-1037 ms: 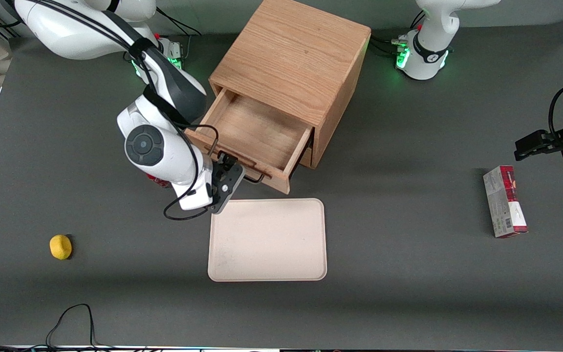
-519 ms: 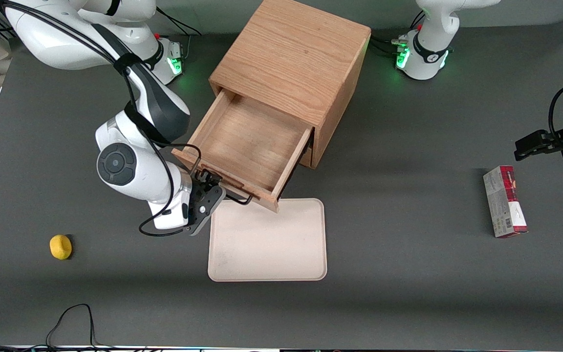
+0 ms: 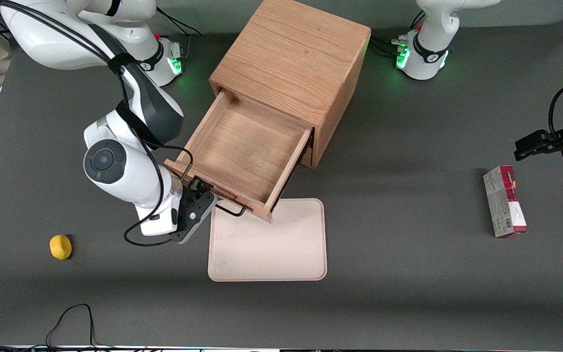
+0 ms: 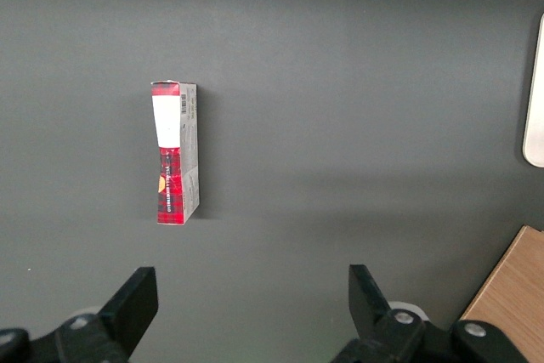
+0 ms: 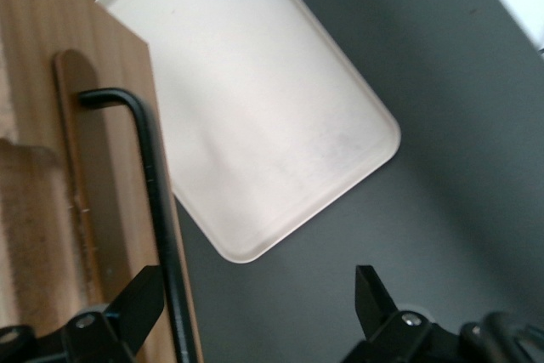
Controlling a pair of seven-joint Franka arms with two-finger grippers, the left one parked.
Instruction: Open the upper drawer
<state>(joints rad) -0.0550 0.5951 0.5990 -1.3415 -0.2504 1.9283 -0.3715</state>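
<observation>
The oak cabinet (image 3: 291, 58) stands at the middle of the table. Its upper drawer (image 3: 242, 151) is pulled far out, showing a bare wood-lined tray. The drawer's front edge overhangs the corner of the beige tray. My gripper (image 3: 202, 194) is in front of the drawer, at its thin black bar handle (image 3: 230, 211). In the right wrist view the gripper (image 5: 255, 303) is open wide. The handle (image 5: 153, 193) runs close beside one finger (image 5: 140, 303), against the drawer front (image 5: 51, 167). The lower drawer is hidden under the upper one.
A beige tray (image 3: 268, 244) lies in front of the cabinet, nearer the front camera; it also shows in the right wrist view (image 5: 255, 108). A yellow lump (image 3: 60, 246) lies toward the working arm's end. A red and white box (image 3: 505, 201) lies toward the parked arm's end.
The upper drawer has slid farther out of the cabinet, and my gripper has moved with its handle toward the front camera, over the beige tray's corner.
</observation>
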